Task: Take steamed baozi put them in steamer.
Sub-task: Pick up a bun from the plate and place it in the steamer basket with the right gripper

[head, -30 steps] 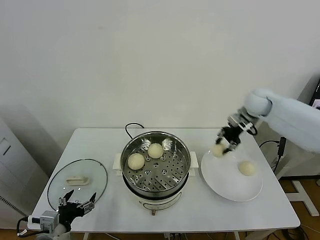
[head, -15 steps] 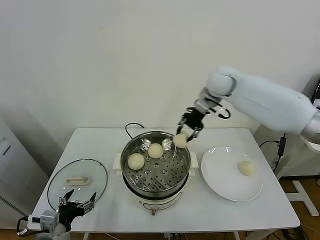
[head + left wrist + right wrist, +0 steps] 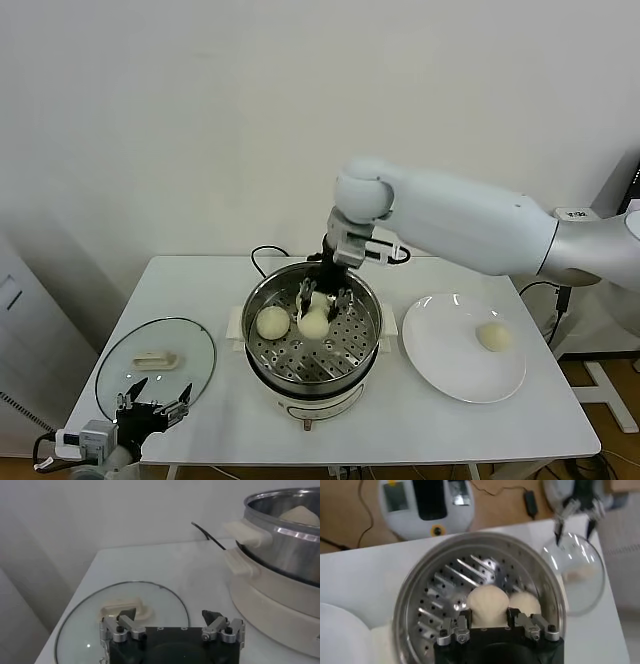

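The right end effector (image 3: 322,300) grips one baozi (image 3: 314,324) inside the steamer (image 3: 365,340), two baozi just beside it, one on the plate (image 3: 450,370).

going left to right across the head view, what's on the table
left gripper → glass lid → steamer with two loose baozi inside, then the baozi held in the right gripper → white plate → last baozi

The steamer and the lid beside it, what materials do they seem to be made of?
The steamer: polished metal, probably stainless steel, since it gleams and its tray is perforated; its base looks like white plastic. The lid: clear glass, apparently, as the table shows through.
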You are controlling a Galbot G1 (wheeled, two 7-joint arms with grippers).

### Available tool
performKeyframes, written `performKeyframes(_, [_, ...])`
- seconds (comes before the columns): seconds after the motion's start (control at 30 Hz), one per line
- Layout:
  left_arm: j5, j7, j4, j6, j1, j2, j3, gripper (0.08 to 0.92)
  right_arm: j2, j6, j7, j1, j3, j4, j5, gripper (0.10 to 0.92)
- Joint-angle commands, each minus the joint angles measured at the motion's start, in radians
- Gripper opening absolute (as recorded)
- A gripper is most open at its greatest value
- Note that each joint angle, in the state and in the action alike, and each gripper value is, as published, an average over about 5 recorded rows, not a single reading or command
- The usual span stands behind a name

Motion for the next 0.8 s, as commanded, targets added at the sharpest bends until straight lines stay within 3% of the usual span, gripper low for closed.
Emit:
performKeyframes(0.03, [0.000, 0.001, -0.002, -0.001, 0.002, 0.000, 0.000, 0.823, 0.040, 0.078, 0.003, -0.039, -0.022, 0.086, -0.075, 0.450])
performKeyframes(0.5, [0.002, 0.000, -0.008, -0.002, 0.010, -0.005, -0.003, 0.823, 0.077, 0.093, 0.024, -0.117, -0.010, 0.082, -0.228, 0.465])
performKeyframes(0.8, [0.001, 0.000, -0.007, -0.002, 0.009, -0.004, -0.004, 0.823, 0.071, 0.088, 0.024, -0.120, 0.002, 0.073, -0.264, 0.679])
